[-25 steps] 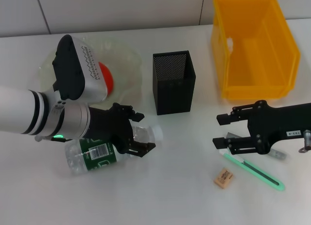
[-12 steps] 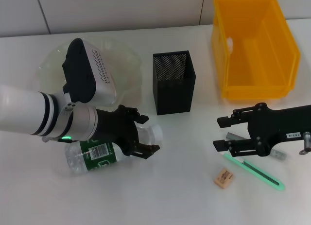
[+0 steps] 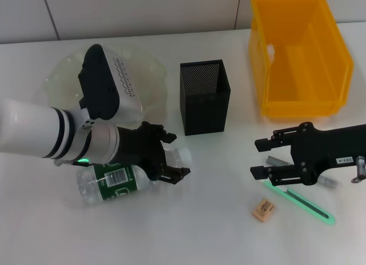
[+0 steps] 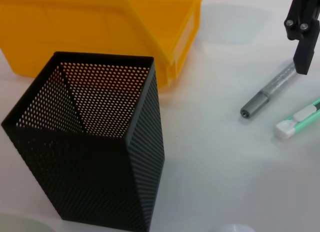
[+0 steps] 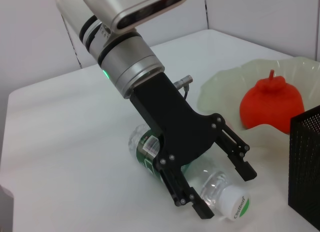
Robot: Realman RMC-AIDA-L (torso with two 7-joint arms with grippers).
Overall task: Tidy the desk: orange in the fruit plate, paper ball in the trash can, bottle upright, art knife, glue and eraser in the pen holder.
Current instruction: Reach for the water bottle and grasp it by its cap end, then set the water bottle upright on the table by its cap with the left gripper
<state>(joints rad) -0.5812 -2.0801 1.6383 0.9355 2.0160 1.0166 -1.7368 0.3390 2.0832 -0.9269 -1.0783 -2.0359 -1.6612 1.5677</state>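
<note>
Head view: the left gripper (image 3: 170,161) hangs with fingers spread wide over the neck of the bottle (image 3: 123,181), which lies on its side on the white counter (image 3: 189,230) before the pen holder (image 3: 205,96), while the right gripper (image 3: 258,157) waits with fingers apart above the glue (image 3: 275,161) and art knife (image 3: 297,202), the eraser (image 3: 263,209) nearby. Left wrist view: the pen holder, trash can (image 4: 100,21), glue, knife and right gripper's fingers show. Right wrist view: the clear shoulder sits between the fingers (image 5: 240,162), untouched; a good lift likely means closing squarely below the cap.
</note>
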